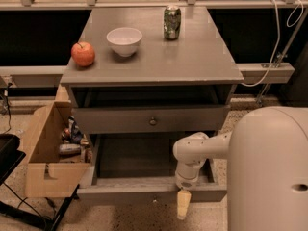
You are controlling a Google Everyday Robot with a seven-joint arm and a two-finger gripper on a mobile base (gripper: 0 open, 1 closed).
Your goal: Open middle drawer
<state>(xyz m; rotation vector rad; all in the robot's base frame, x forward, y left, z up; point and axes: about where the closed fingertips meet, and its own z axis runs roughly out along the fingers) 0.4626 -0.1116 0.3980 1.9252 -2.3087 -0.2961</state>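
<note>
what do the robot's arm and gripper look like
The arm is smooth off-white, built of rounded cylindrical segments with no visible cables or markings. The gripper, low in front of the bottom drawer, is a narrow pale yellowish tip below a white wrist collar.
</note>
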